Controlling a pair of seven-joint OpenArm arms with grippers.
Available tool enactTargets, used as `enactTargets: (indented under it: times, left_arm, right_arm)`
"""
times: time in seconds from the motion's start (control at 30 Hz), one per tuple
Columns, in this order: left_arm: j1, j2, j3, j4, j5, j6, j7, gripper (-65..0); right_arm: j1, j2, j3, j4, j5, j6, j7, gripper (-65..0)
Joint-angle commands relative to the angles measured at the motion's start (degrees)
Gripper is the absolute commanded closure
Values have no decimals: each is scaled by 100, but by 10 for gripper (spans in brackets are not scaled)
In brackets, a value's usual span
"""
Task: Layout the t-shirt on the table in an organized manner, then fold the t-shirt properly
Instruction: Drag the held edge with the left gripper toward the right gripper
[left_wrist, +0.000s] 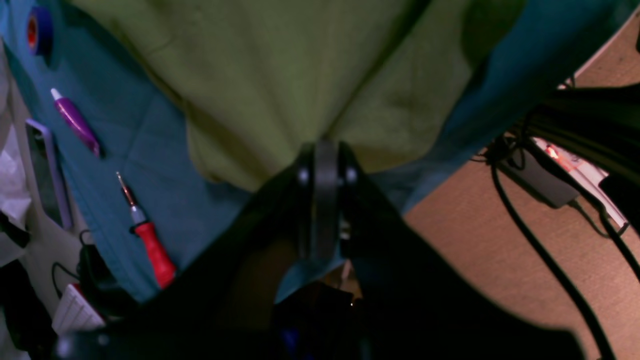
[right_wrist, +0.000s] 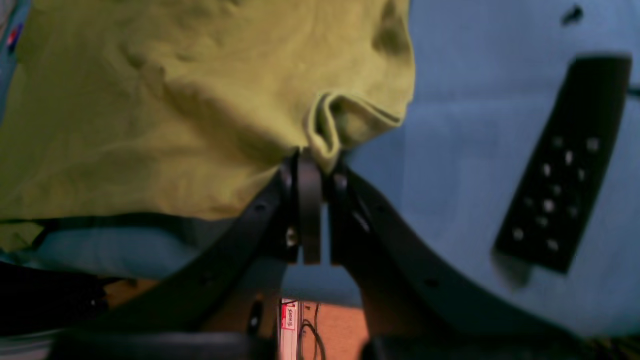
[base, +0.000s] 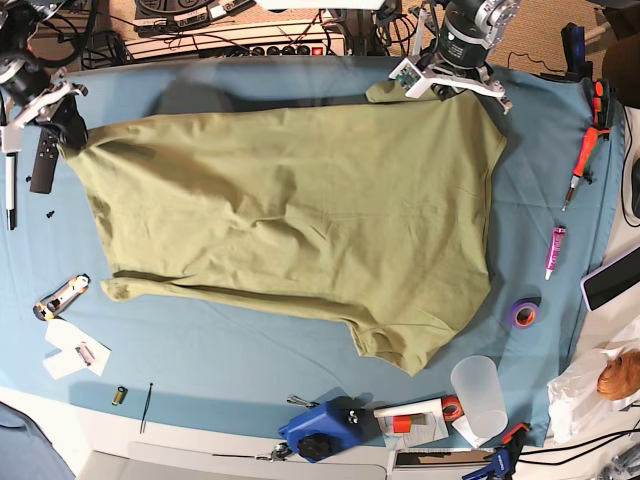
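The olive-green t-shirt (base: 290, 210) lies spread almost flat across the blue-covered table (base: 250, 355), with a few wrinkles and one sleeve at the near edge. At the far right corner of the shirt, my left gripper (base: 455, 82) is shut on its edge; the left wrist view shows the gripper (left_wrist: 326, 147) with jaws together pinching the t-shirt (left_wrist: 280, 80). At the far left corner, my right gripper (base: 68, 128) is shut on the fabric; in the right wrist view a folded hem of the t-shirt (right_wrist: 150, 100) bunches at the gripper (right_wrist: 315, 160).
A black remote (right_wrist: 562, 165) lies just left of the right gripper. Along the right side sit a red screwdriver (base: 585, 150), purple pen (base: 553, 250), blue tape roll (base: 522, 313) and phone (base: 610, 278). The near edge has a clear cup (base: 478, 395), blue tool (base: 320, 430) and box cutter (base: 60, 295).
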Motion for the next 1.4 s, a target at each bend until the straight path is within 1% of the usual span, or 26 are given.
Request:
enactTargets:
  times: [0.0, 0.07, 0.13, 0.2, 0.3, 0.37, 0.5, 0.63, 0.7, 0.77, 0.83, 0.9, 0.97, 1.03, 1.13, 1.17, 1.27, 1.33, 1.37]
  left_arm:
    - [39, -68, -9, 105, 94, 46, 33, 0]
    - [122, -151, -9, 105, 103, 48, 111, 0]
    - [260, -243, -9, 105, 223, 46, 125, 0]
    - [422, -321, -9, 111, 422, 46, 122, 0]
    - [601, -330, -9, 111, 695, 72, 85, 0]
    - [605, -328, -9, 111, 693, 223, -52, 0]
    - [490, -286, -9, 111, 737, 413, -358, 0]
    - [103, -286, -9, 109, 737, 404, -450, 0]
    - [-138, -286, -9, 109, 732, 319, -603, 0]
    - [-369, -286, -9, 103, 638, 66, -859, 0]
    - [-577, -286, -9, 57, 236, -166, -1045, 0]
    - [-741, -286, -9, -83, -118, -380, -1182, 0]
    - [-892, -284, -9, -328, -197, -501, -1353, 0]
    - [-1091, -284, -9, -586, -192, -466, -1469, 0]
    - [-1445, -286, -11, -922, -192, -192, -1471, 0]
    - [-1550, -284, -9, -1019, -199, -151, -1473, 0]
    - [-1829, -284, -9, -1263, -358, -190, -1530, 0]
    - [-1989, -284, -9, -1429, -579, -223, -1746, 0]
    - [-2061, -282, -9, -1530, -669, -225, -1823, 0]
  right_arm:
    - [-103, 85, 214, 101, 236, 6, 123, 0]
    - [-243, 79, 487, 101, 402, 6, 123, 0]
    - [-317, 81, 688, 101, 413, 6, 123, 0]
    - [-332, 101, 732, 101, 413, 6, 123, 0]
    - [-330, 90, 713, 98, 413, 6, 123, 0]
    - [-328, 92, 713, 98, 413, 6, 123, 0]
    - [-326, 92, 713, 98, 372, 6, 123, 0]
    - [-323, 94, 682, 90, 367, 6, 123, 0]
    - [-323, 92, 542, 90, 278, 6, 123, 0]
    - [-310, 92, 297, 90, 68, 6, 123, 0]
    - [-293, 94, 4, 90, -223, 6, 123, 0]
    - [-238, 94, -282, 90, -592, 6, 402, 0]
    - [-85, 92, -531, 90, -1023, 6, 584, 0]
    - [109, 92, -715, 90, -1370, 6, 721, 0]
    - [433, 92, -901, 90, -1749, 6, 1016, 0]
    - [549, 94, -955, 90, -1904, 6, 1080, 0]
    - [787, 94, -1196, 87, -2428, 6, 1257, 0]
    - [850, 92, -1392, 87, -2785, -17, 1598, 0]
    - [866, 94, -1495, 87, -2968, -109, 1781, 0]
